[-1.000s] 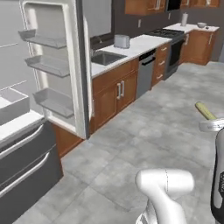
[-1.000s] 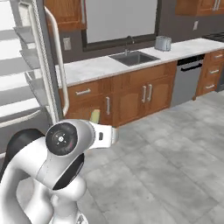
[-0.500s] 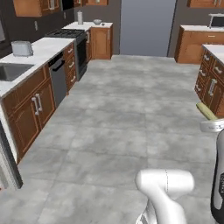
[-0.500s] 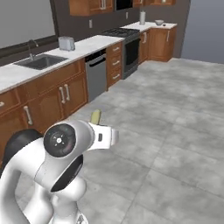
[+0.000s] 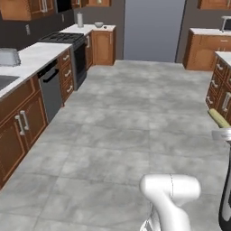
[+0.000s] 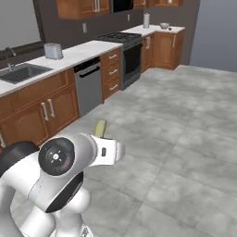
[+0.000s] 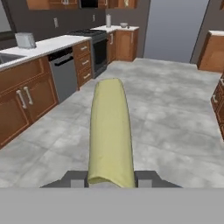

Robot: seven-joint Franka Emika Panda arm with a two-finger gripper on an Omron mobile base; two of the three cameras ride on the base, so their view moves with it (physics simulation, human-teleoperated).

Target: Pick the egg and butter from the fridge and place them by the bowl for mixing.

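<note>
The butter [image 7: 110,131], a yellow-olive stick, is clamped between the fingers of my gripper [image 7: 111,179], which is shut on it, and it points out ahead over the floor. In the base views the butter [image 5: 219,118] [image 6: 99,128] pokes out of the gripper [image 5: 224,131] [image 6: 102,137], carried high above the tiles. The small pale bowl [image 5: 98,24] [image 6: 164,25] [image 7: 124,25] sits on the far corner counter, with a tall grey-white roll [image 5: 80,19] [image 6: 146,20] beside it. The egg shows small and dark beside the bowl, and the fridge is out of view.
A counter run lies along the left with a toaster [image 6: 53,51], sink [image 6: 23,71], dishwasher [image 5: 51,90] and black stove [image 5: 67,38]. More wooden cabinets [image 5: 222,94] stand at the right. Grey tile floor [image 5: 135,126] stretches ahead.
Both base views have swung away from the open fridge and along the counter toward the stove, so the camera has moved. The butter stays in the shut gripper.
</note>
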